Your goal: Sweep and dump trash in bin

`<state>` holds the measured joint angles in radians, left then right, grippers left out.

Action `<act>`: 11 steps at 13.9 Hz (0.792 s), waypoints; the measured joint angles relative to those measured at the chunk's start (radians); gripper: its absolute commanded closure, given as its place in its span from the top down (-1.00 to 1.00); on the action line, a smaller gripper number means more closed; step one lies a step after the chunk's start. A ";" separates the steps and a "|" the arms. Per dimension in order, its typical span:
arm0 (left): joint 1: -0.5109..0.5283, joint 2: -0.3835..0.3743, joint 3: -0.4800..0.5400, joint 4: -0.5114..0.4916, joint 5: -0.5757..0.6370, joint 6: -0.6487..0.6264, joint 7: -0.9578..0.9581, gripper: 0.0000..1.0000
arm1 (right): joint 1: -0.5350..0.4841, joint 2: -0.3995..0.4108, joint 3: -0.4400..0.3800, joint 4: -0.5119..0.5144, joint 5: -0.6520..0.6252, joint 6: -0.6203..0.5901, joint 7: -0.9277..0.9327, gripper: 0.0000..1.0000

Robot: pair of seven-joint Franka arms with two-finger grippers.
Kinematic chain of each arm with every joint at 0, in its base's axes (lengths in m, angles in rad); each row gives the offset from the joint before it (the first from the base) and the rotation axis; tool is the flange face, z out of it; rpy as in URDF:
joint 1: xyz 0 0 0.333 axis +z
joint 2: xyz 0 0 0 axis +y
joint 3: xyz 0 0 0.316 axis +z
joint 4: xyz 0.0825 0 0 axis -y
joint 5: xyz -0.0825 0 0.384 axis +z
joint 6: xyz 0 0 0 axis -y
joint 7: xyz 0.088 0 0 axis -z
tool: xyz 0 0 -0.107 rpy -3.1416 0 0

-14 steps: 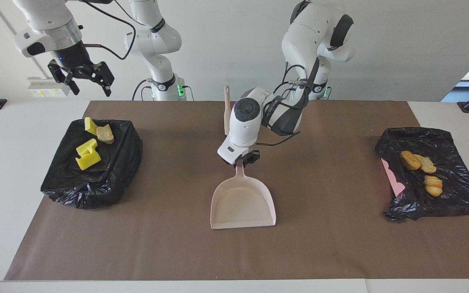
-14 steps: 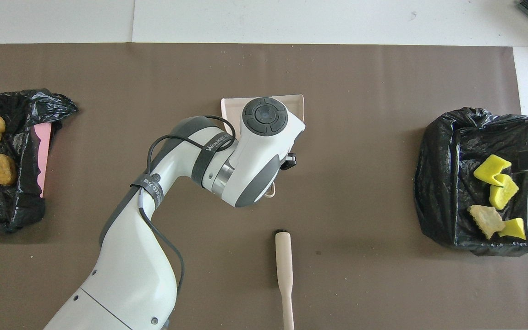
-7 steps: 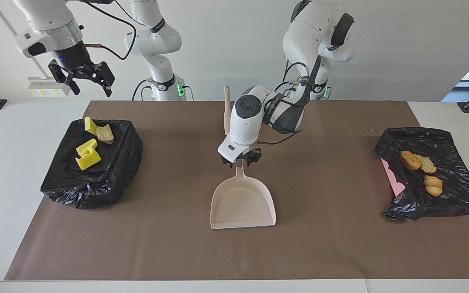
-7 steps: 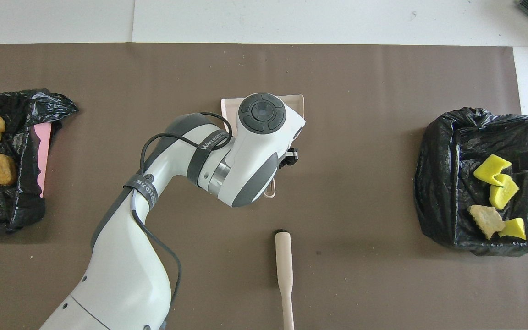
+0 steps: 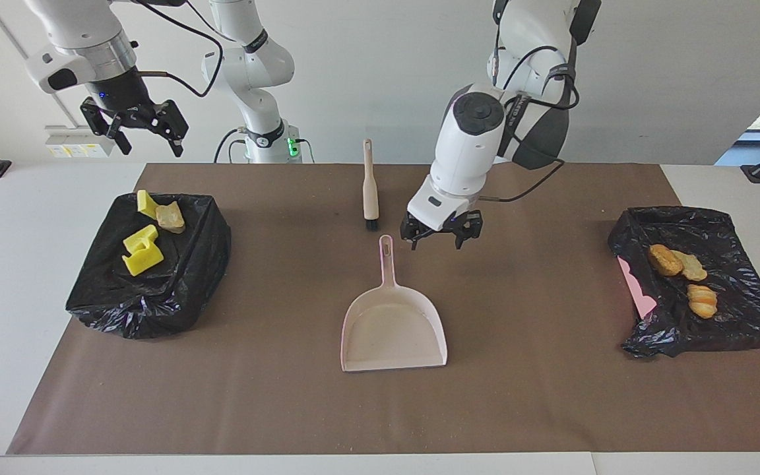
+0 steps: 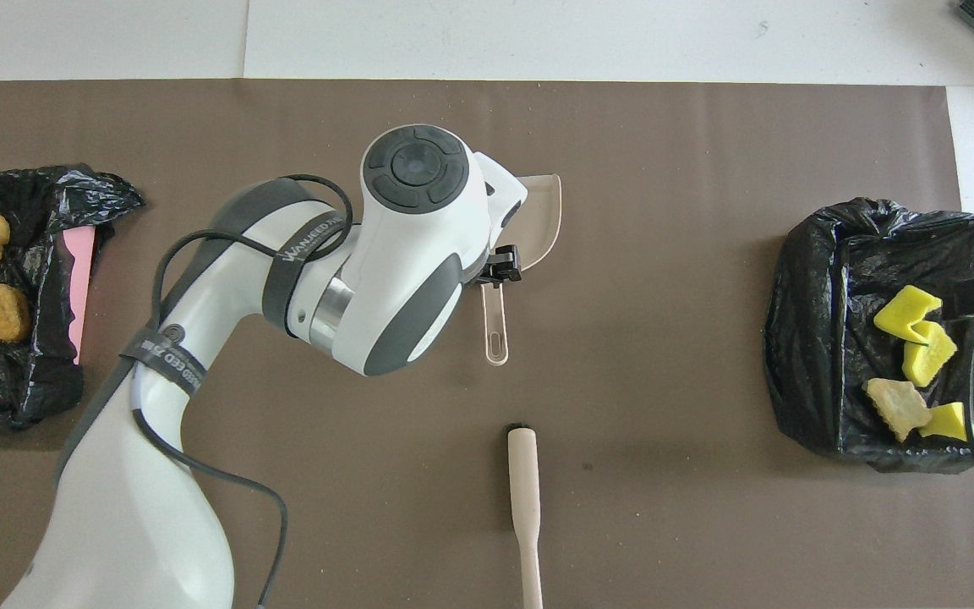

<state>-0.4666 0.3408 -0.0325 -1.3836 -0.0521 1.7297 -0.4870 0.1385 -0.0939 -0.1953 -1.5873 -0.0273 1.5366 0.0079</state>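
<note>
Facing view: left gripper up over mat beside dustpan handle, fingers wide, holding nothing. Right gripper waits above bin, fingers wide. Trash sits in both bag-lined bins.

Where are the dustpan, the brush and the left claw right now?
dustpan (image 5: 393, 326): facing view, on the bare floor of its pan.
brush (image 5: 370, 185): facing view, on the middle of its handle.
left claw (image 5: 439, 237): facing view, midway between its open fingertips.

Left pincer raised mid-bench, pointing down, fingers spread and empty, right pincer raised high at its own end, fingers apart, waiting
</note>
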 measured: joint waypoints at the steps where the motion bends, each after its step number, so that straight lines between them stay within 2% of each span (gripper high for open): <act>1: 0.039 -0.032 0.001 -0.001 0.000 -0.038 0.037 1.00 | 0.000 0.000 0.002 0.000 0.000 0.008 0.000 1.00; 6: 0.252 -0.162 0.005 -0.008 0.000 -0.220 0.368 1.00 | 0.001 0.000 0.005 0.000 0.000 0.008 0.000 1.00; 9: 0.296 -0.237 0.004 -0.019 0.000 -0.321 0.422 1.00 | 0.002 0.000 0.005 0.000 0.000 0.008 0.000 1.00; 11: 0.298 -0.318 0.003 -0.066 0.000 -0.353 0.423 1.00 | 0.002 0.000 0.005 0.000 0.000 0.008 0.000 1.00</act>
<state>-0.1685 0.0229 -0.0294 -1.4492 -0.0523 1.3770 -0.0637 0.1402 -0.0939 -0.1899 -1.5873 -0.0269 1.5451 0.0079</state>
